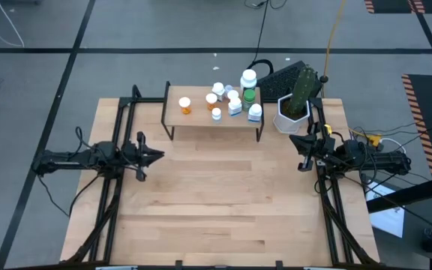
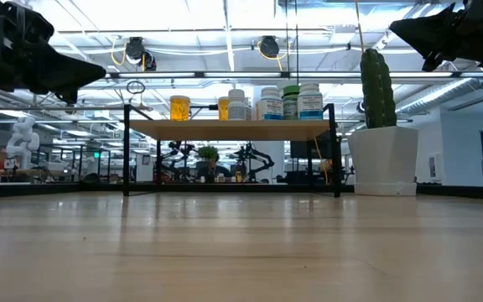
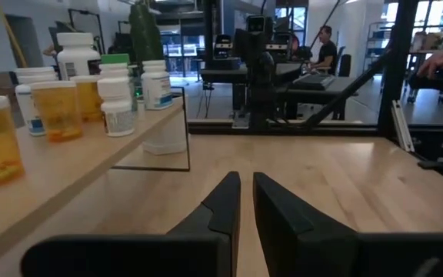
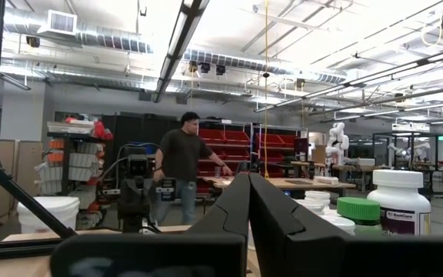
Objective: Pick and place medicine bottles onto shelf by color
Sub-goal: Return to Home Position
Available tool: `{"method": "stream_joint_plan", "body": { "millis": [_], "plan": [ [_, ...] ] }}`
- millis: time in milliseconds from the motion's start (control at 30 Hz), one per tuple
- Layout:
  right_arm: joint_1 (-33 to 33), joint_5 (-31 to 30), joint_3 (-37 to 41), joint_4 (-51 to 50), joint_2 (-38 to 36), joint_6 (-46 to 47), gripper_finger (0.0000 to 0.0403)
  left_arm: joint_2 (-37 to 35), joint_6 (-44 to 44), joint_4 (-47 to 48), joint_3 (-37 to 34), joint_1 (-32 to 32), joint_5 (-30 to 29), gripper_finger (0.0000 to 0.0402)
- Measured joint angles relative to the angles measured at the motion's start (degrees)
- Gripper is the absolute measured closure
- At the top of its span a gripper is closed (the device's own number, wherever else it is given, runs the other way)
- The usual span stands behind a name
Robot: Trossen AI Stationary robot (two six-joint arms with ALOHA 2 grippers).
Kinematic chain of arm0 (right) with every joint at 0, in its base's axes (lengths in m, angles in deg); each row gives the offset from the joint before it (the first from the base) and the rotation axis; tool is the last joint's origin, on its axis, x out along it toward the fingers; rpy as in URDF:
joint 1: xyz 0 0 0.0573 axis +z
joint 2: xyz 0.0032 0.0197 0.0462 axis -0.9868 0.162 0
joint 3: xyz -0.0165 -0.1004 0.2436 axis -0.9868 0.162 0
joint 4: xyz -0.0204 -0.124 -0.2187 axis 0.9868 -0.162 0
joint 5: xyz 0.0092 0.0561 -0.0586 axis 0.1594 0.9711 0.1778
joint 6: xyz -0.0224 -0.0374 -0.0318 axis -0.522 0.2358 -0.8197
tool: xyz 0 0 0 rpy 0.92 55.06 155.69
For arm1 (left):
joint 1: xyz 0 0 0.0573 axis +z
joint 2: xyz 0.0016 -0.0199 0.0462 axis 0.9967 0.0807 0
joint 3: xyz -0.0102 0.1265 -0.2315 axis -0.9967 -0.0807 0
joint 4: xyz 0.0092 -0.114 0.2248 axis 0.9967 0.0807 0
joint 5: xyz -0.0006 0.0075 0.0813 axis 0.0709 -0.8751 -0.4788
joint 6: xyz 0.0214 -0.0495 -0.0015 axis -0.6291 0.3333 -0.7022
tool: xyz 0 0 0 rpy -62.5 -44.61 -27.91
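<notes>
Several medicine bottles (image 1: 231, 97) stand upright on the shelf (image 1: 201, 120) at the table's far side: orange ones (image 2: 179, 107) toward its left end, white ones (image 2: 236, 104) in the middle, a green one (image 2: 291, 101) and white ones (image 2: 310, 101) toward the right. My left gripper (image 1: 158, 156) hovers over the table's left part, shut and holding nothing, pointing level toward the right edge; its wrist view has the bottles (image 3: 116, 104) beside it on the shelf (image 3: 68, 169). My right gripper (image 1: 300, 142) hovers at the right, shut (image 4: 248, 181), holding nothing.
A white hexagonal planter with a cactus (image 1: 295, 105) stands right of the shelf, near my right arm. A dark chair stands beyond the table's far edge. Bare wood (image 1: 216, 195) stretches between the arms and toward the near edge. People show in the room behind.
</notes>
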Motion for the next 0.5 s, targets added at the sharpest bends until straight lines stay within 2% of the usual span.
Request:
{"method": "stream_joint_plan", "body": {
  "millis": [500],
  "plan": [
    [0.0,0.0,0.0,0.0,0.0,0.0,0.0403,0.0,0.0,-3.9,0.0,-1.1,-0.1,0.036]
  ]
}}
